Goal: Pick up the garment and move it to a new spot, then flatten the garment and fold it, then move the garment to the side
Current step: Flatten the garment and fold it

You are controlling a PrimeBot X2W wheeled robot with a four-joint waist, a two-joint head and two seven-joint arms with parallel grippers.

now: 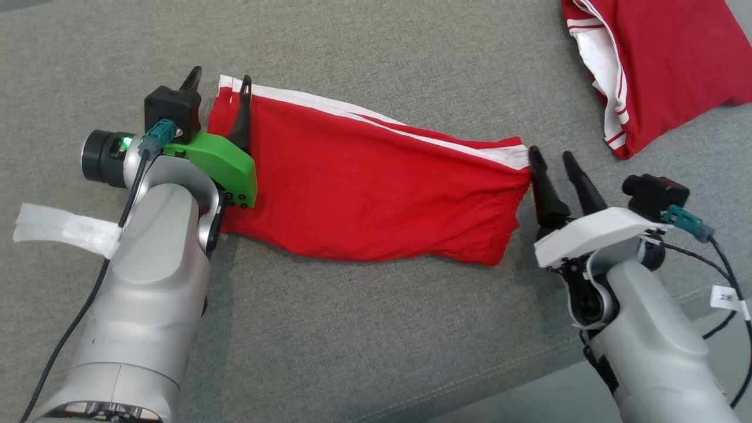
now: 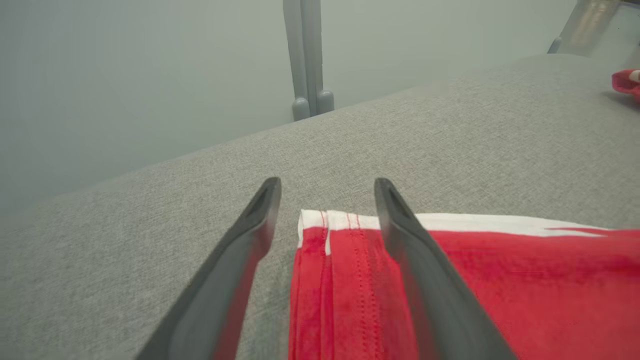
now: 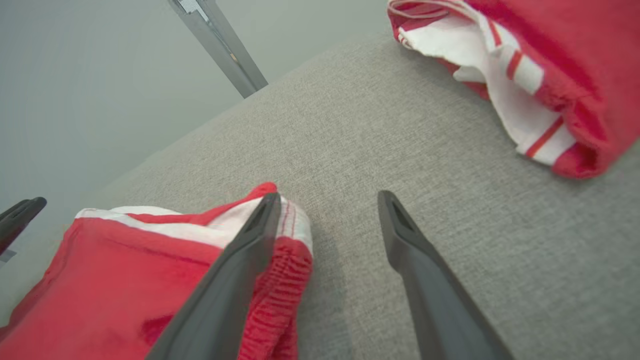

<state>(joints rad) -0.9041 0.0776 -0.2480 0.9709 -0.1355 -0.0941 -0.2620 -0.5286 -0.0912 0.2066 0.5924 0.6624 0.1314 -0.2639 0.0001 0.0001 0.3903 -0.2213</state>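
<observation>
- Our left pincer (image 1: 220,75), fingers apart, straddles the garment's (image 1: 364,188) hem corner; our right pincer (image 1: 551,154), likewise apart, sits at its waistband end.
- The garment lies between them on grey fabric (image 1: 376,329); we'd lift away without dragging its fold.
- Another red garment (image 1: 670,59) lies well beyond.

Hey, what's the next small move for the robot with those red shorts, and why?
Probably draw both open pincers back clear of the shorts, so as not to drag the fold. The red shorts lie flat as a long strip, and the right pincer stands open at the waistband end.
</observation>
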